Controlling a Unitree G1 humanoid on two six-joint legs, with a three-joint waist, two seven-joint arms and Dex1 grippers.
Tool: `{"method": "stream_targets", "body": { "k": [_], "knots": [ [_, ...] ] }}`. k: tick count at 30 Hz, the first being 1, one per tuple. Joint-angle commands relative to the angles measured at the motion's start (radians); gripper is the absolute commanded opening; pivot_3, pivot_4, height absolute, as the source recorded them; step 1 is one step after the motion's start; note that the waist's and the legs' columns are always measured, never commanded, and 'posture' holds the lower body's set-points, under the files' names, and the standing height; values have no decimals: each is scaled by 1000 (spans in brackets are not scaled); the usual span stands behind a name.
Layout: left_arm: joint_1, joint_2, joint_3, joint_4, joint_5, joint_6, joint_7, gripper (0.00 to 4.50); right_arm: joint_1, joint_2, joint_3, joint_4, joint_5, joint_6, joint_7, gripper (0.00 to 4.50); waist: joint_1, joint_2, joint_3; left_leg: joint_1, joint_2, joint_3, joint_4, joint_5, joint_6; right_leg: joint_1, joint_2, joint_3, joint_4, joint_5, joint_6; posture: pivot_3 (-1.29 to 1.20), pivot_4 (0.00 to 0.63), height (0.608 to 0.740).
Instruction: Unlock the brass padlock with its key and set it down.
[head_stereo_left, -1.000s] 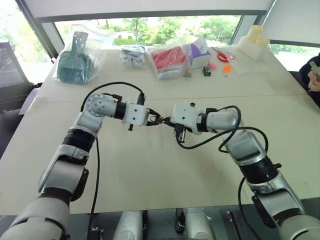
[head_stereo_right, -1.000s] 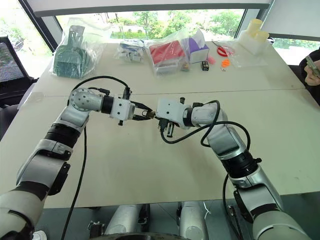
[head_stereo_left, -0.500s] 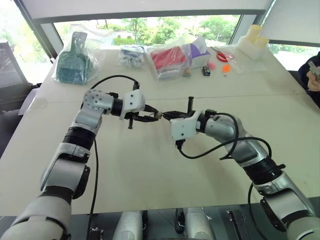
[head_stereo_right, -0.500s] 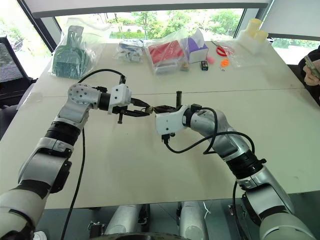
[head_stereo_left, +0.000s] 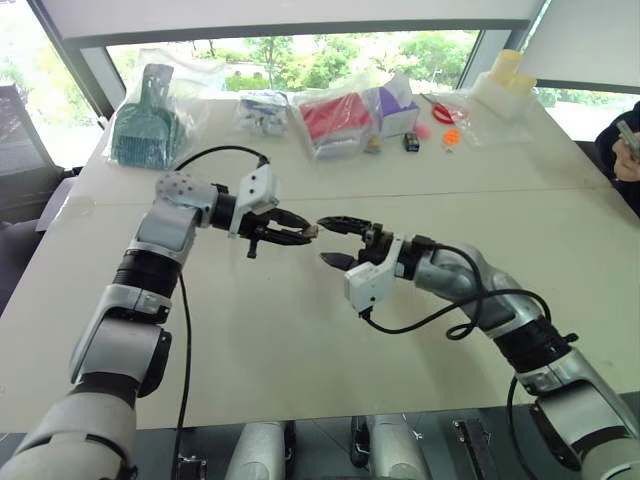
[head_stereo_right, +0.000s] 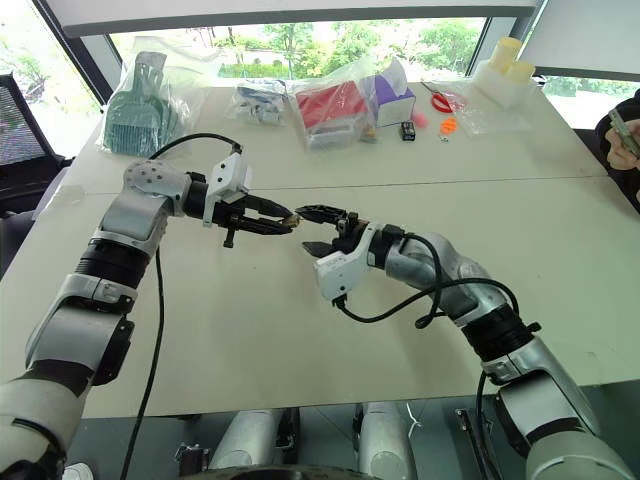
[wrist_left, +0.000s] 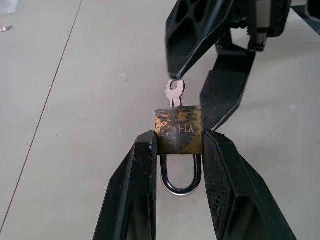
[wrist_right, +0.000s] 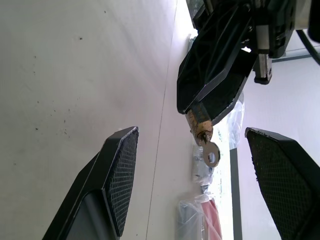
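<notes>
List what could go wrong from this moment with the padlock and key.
1. The right gripper stands open, so the key hangs in the brass padlock unheld and might slip out.
2. The left gripper pinches only the padlock's sides above the table; a bump from the nearby right fingers might knock it loose.

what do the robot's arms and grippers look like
Both arms are silver-grey segments joined by black bands, with a loose black cable looping along each. White wrist housings carry the left gripper and right gripper. Their black fingers are tapered, with cross-hatched textured pads.
</notes>
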Motion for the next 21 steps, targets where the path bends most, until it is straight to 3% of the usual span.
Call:
{"method": "stream_targets", "body": {
  "k": [1, 6, 9, 13, 21],
  "knots": [
    [-12, 3, 19, -55, -25, 16, -9, 738, -41, 17, -5, 10, -7, -32, -15, 3424, 0, 0, 0, 0, 0, 0, 0, 0, 0, 0, 0, 0, 0, 0, 0, 0, 150, 740],
    [2, 0, 16, -77, -30, 29, -4, 738, -69, 28, 10, 58, -27, -70, -23, 3424, 0, 0, 0, 0, 0, 0, 0, 0, 0, 0, 0, 0, 0, 0, 0, 0, 150, 740],
    [6, 1, 15, -84, -30, 33, -2, 738, -78, 29, 11, 68, -31, -85, -28, 2257, 0, 0, 0, 0, 0, 0, 0, 0, 0, 0, 0, 0, 0, 0, 0, 0, 150, 740],
    [12, 4, 16, -87, -27, 34, 1, 738, -84, 25, 9, 69, -46, -116, -45, 90, 1, 0, 0, 0, 0, 0, 0, 0, -1, 0, 0, 0, 0, 0, 0, 0, 150, 740],
    [9, 1, 14, -90, -30, 43, 3, 738, -90, 27, 8, 74, -54, -130, -50, 38, 0, 0, 0, 0, 0, 0, 0, 0, -1, 0, 0, 0, 0, 0, 0, 0, 150, 740]
  ]
}}
